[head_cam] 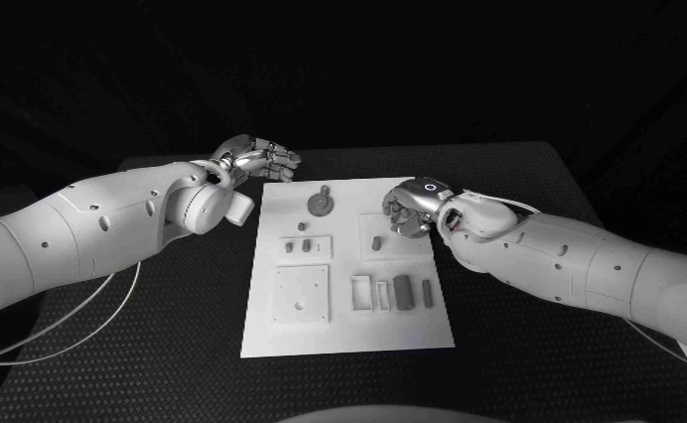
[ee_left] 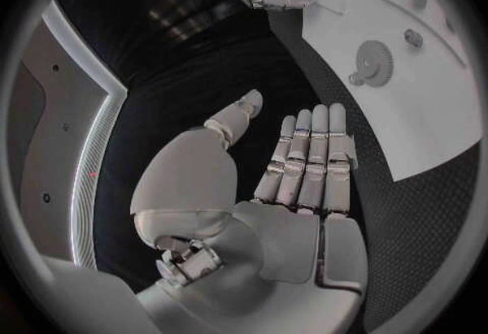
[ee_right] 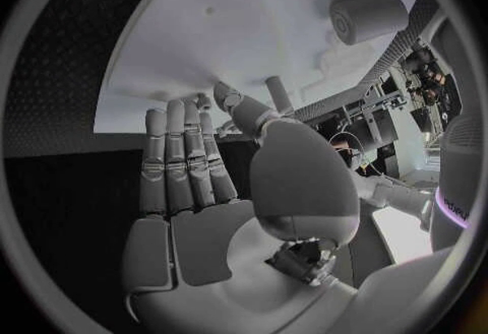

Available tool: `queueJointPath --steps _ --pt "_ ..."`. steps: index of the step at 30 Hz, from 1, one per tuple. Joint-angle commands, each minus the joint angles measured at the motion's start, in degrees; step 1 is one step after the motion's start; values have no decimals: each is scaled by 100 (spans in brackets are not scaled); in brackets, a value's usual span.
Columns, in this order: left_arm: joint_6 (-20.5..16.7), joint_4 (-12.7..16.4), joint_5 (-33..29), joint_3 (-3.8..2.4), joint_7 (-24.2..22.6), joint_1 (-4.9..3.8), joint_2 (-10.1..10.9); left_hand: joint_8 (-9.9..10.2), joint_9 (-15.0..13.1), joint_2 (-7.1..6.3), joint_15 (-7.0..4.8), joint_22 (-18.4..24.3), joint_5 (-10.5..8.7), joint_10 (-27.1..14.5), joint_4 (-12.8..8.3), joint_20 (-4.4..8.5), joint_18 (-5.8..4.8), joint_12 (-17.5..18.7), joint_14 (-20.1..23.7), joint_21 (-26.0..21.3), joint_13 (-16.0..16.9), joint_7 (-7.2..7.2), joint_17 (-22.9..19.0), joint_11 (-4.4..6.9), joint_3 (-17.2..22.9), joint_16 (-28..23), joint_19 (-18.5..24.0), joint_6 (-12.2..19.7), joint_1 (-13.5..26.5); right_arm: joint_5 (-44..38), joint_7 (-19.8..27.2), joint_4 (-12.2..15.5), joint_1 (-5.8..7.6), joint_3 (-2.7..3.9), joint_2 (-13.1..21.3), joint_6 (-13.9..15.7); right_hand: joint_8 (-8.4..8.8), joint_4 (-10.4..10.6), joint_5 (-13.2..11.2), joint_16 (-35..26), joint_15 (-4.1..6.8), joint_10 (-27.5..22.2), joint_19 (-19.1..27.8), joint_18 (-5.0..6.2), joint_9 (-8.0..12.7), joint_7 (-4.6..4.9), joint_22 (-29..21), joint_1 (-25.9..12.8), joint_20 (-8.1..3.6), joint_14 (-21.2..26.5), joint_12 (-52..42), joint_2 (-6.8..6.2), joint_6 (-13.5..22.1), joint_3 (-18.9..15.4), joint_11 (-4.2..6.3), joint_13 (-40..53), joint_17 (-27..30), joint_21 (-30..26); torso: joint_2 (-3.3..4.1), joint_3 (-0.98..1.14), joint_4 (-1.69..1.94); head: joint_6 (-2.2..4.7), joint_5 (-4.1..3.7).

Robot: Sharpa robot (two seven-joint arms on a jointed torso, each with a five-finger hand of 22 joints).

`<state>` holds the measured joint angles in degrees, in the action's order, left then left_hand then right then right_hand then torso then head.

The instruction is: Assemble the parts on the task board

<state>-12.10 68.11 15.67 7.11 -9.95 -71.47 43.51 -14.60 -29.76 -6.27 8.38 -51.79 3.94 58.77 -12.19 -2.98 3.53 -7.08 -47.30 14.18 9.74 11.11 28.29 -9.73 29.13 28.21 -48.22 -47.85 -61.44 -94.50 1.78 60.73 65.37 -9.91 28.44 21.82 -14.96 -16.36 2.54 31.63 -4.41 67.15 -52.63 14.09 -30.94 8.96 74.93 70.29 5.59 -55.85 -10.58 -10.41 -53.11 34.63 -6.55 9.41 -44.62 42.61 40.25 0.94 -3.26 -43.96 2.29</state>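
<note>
The right hand [head_cam: 411, 207] hovers over the right edge of the board [head_cam: 350, 339], its fingers [ee_right: 183, 157] straight and side by side, the thumb apart from them, nothing held. A short upright peg [head_cam: 376, 242] stands on the board just below this hand, and in the right wrist view a small cylinder [ee_right: 276, 93] stands at the fingertips; I cannot tell whether they touch it. Beyond the fingertips in that view a larger cylinder [ee_right: 368, 17] lies on the board.

The left hand [head_cam: 258, 162] hangs over the table [head_cam: 172, 344] just off the board's far left corner. Its fingers [ee_left: 310, 157] are straight and together, the thumb spread aside, the palm empty. The gear [head_cam: 323, 203] lies on the board between the two hands, nearer the left. Toward the robot from the hands lie a square plate [head_cam: 302, 293] and several small slots and bars [head_cam: 407, 292].
</note>
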Motion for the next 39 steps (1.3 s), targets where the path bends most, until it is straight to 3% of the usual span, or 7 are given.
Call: queueJointPath --steps 1,4,9,15,28,33,39 --pt "76 19 -28 -5 -29 -11 -6 -30 7 1 23 -10 -20 -33 46 9 106 -25 -28 22 -8 5 8 -8 5 -28 48 39 57 -105 -53 -32 -12 -7 -23 -111 -24 1 16 6 13 34 -69 91 3 -6 126 -13 -13 -12 27 88 -5 12 12 12 -15 54 3 0 -4 4 3" --pt "78 19 -28 -5 -30 -11 -10 -31 7 3 24 -10 -20 -34 50 9 106 -25 -29 22 -10 6 10 -9 4 -29 48 39 61 -152 -91 -26 -15 -7 -31 -199 -59 46 16 49 38 103 -158 91 -8 -25 142 -54 -36 -85 6 203 -63 16 34 36 -41 135 1 -1 0 10 -2" --pt "85 34 -28 -5 -26 -11 3 -33 7 8 23 -11 -20 -34 57 9 106 -27 -30 22 -12 6 14 -9 3 -32 47 41 67 -283 -140 -40 -48 -19 -55 -383 -210 -1 16 290 230 403 -550 91 -70 -147 157 -157 -286 -426 -63 446 -322 -14 171 147 -218 660 7 -4 8 -3 -9" --pt "92 45 -28 -5 -14 -12 8 -36 6 12 23 -12 -20 -34 63 9 106 -28 -32 22 -14 6 17 -9 3 -34 47 40 71 -401 -235 -80 -74 -39 -111 -491 -263 -20 17 386 312 525 -640 91 -100 -191 148 -139 -421 -548 -53 541 -422 40 225 206 -333 937 4 0 0 -18 1" --pt "82 54 -28 -5 -1 -13 17 -39 7 11 22 -14 -19 -36 65 11 107 -30 -33 23 -17 5 23 -8 3 -38 48 42 72 -765 -547 -116 -90 -88 -139 -672 -291 -37 17 388 331 570 -610 91 -128 -219 134 -92 -482 -552 0 524 -476 87 243 249 -406 1088 -2 -2 -3 -64 -4" --pt "87 63 -28 -5 0 -13 14 -40 7 11 22 -15 -18 -37 63 12 108 -30 -33 23 -19 5 26 -8 6 -40 48 44 67 -904 -621 -99 -92 -103 -146 -662 -318 -48 18 329 312 491 -556 91 -156 -240 124 74 -499 -515 94 416 -515 120 199 247 -413 1128 -2 -4 -2 -67 -10" --pt "86 58 -21 -5 16 -13 10 -40 7 11 21 -15 -18 -37 63 12 108 -30 -34 23 -19 5 27 -8 6 -41 48 44 66 -1025 -669 -28 -94 -106 -124 -520 -346 -53 18 331 329 530 -577 91 -179 -262 123 155 -512 -565 93 411 -556 134 214 263 -421 1163 0 -1 6 -71 -19"
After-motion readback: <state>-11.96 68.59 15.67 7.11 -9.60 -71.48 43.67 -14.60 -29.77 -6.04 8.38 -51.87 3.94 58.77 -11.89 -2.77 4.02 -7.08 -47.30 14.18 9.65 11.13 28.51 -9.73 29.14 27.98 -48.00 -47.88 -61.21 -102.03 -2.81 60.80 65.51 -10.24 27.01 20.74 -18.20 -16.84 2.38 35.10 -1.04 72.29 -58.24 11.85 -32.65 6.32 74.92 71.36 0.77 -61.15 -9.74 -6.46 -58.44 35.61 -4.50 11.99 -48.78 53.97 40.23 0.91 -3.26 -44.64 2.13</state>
